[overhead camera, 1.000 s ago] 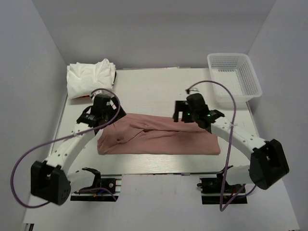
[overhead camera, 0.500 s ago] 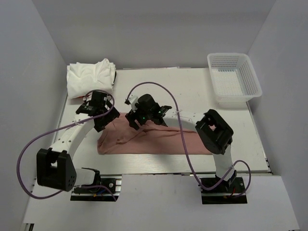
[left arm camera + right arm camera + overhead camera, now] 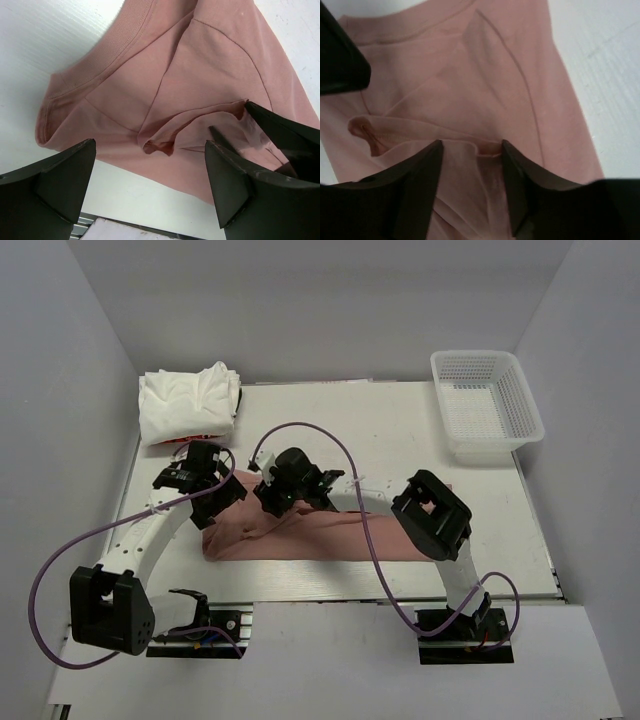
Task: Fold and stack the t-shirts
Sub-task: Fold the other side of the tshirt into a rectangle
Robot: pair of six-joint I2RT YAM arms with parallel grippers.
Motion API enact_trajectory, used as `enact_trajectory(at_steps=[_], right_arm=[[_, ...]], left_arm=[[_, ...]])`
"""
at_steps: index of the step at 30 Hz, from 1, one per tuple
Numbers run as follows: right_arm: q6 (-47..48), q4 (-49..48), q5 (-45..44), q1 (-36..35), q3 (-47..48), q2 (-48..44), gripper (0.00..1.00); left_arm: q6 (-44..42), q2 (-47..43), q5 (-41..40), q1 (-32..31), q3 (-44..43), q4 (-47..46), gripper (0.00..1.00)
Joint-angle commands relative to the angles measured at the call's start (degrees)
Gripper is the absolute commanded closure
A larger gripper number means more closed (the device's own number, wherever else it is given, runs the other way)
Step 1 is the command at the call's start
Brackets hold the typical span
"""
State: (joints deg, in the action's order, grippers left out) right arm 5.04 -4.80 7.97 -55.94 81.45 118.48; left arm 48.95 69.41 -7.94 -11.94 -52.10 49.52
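The dusty pink t-shirt [image 3: 330,535] lies folded in a long strip on the table, collar end at the left. My right gripper [image 3: 283,490] reaches across to the shirt's left part, and its jaws are closing around a bunched fold of the pink cloth [image 3: 470,165] near the tucked sleeve. My left gripper [image 3: 215,490] is open and empty, just above the shirt's left end [image 3: 150,100]. The right gripper's dark fingers [image 3: 285,135] show at the right of the left wrist view. A stack of white t-shirts [image 3: 188,403], with red print showing at its front edge, sits at the back left.
A white plastic mesh basket [image 3: 487,400] stands at the back right corner. The right arm's elbow [image 3: 432,515] lies low over the right half of the pink shirt. Grey walls close in the table on the left, back and right.
My right arm swung from the shirt's right part across to its left part and came down onto the cloth. My left gripper shifted slightly left and nearer.
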Motion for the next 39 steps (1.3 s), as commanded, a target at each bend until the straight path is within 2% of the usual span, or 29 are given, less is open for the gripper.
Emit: enact_trajectory(at_steps=[1,3,6,7,10,11,14,21,23,24,26,28,29,33,36,37,39], right_arm=[[0.1,-2.1,-0.7,-0.5,-1.2,-2.5,0.41],[-0.1,-2.1,-2.2,-0.3,-1.1,-1.9,0.4],[-0.6,-3.4,-5.8,-0.6,-2.0,-2.0,0.48],[-0.8,-3.9,-6.5,-0.7,-2.5,-2.7,0.57],[-2.0,-7.5,-9.9,-0.9,-5.5,-5.2,0.76],[-2.0,-9.0,-10.1,-0.8,-6.0,-5.7,0.87],[-2.2,-9.1,-8.6,-0.8,-9.3,-9.0,1.0],[-4.5,-9.4,-5.9,-2.6,-21.1,-20.7,1.0],[-6.5,-9.1,-5.6,-2.9,-26.1,-22.4,0.91],[-7.2,-8.9,-5.3,-3.2,-27.1,-24.8,0.77],[-10.1,-9.3,-3.9,-3.7,-32.0,-27.2,0.76],[-12.4,-10.1,-3.4,-4.3,-37.0,-29.9,0.63],[-12.9,-10.1,-3.7,-4.3,-38.2,-30.5,0.62],[-13.2,-8.7,-6.2,-4.8,-38.1,-34.4,0.41],[-13.5,-10.5,-6.4,-5.0,-35.8,-34.2,0.31],[-13.7,-10.6,-5.6,-4.9,-34.2,-33.8,0.11],[-14.8,-10.7,-4.8,-4.9,-31.7,-31.7,0.1]], left_arm=[[-0.2,-1.6,-0.5,0.1,0.3,0.2,0.01],[-0.2,-2.3,-0.5,0.1,0.3,0.8,0.01],[-0.2,-3.6,-0.5,0.1,0.3,0.8,0.01],[-0.2,-4.1,-0.5,0.1,0.3,0.8,0.01],[-0.2,-5.4,-0.5,0.1,0.9,0.8,0.01],[-0.2,-5.4,-0.5,0.1,0.9,0.8,0.01],[-0.2,-5.4,-0.5,0.1,0.9,0.8,0.01],[-0.2,-4.2,0.0,0.1,1.4,-0.4,0.01],[-0.2,-3.6,-0.5,0.1,1.4,-0.4,0.01],[-0.2,-3.6,-0.5,0.1,1.4,-0.4,0.01],[-0.7,-3.0,-1.1,0.1,1.9,-0.4,0.01],[-0.7,-3.0,-1.7,0.1,1.9,-0.4,0.01],[-0.7,-2.4,-1.7,0.1,1.9,-0.4,0.01],[-1.3,-2.4,-1.0,0.1,1.9,-0.9,0.01],[-1.3,-2.4,-0.5,0.1,2.4,-1.4,0.01],[-1.3,-2.4,-0.5,0.1,2.4,-1.4,0.01],[-1.3,-2.4,0.1,0.1,3.0,-2.1,0.01]])
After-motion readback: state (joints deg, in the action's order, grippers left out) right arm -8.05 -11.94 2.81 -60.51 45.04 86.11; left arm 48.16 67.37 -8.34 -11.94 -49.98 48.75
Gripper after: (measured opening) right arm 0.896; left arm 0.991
